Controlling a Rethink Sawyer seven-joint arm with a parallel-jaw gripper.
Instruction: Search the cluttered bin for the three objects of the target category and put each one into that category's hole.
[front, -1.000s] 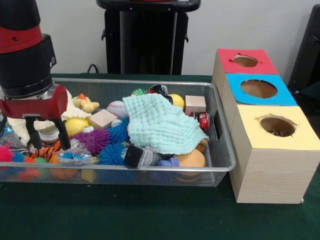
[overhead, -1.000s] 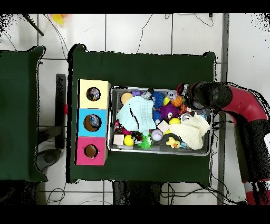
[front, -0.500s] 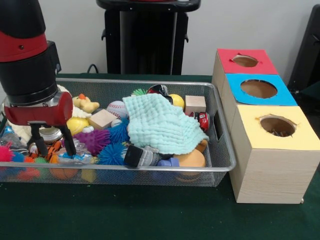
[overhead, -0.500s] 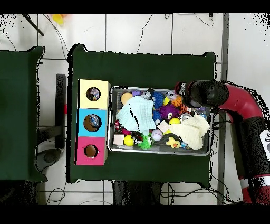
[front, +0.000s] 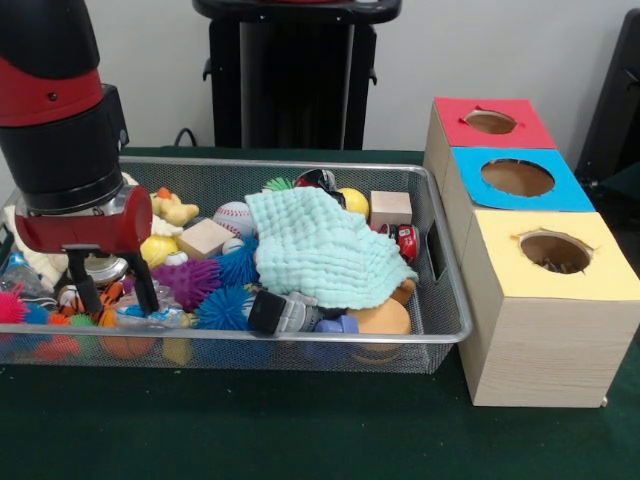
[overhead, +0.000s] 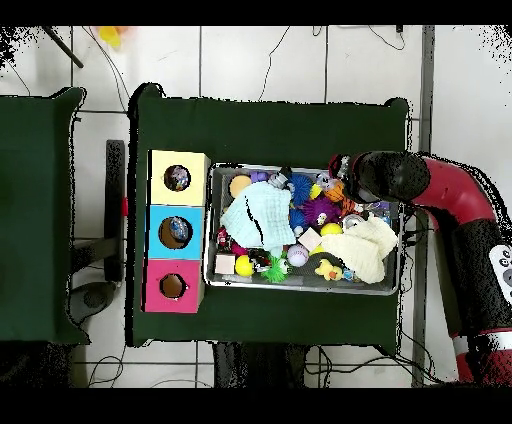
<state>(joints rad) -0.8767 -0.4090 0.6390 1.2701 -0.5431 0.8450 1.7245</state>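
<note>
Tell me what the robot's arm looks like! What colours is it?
The thick round red and black arm has a red band up high, a fat black drum below it, then a red block at the bottom. Two thin black fingers stick down from that block; together they make the end effector. From above, the arm is a red curved tube with black sections and a small white marking.

One camera faces me close across the counter (front: 300, 440), looking down at a slant on the bin (front: 440, 300) and boxes (front: 545, 300), while another looks straight down from high above, both sharing bin, boxes and my arm (overhead: 470, 215).
</note>
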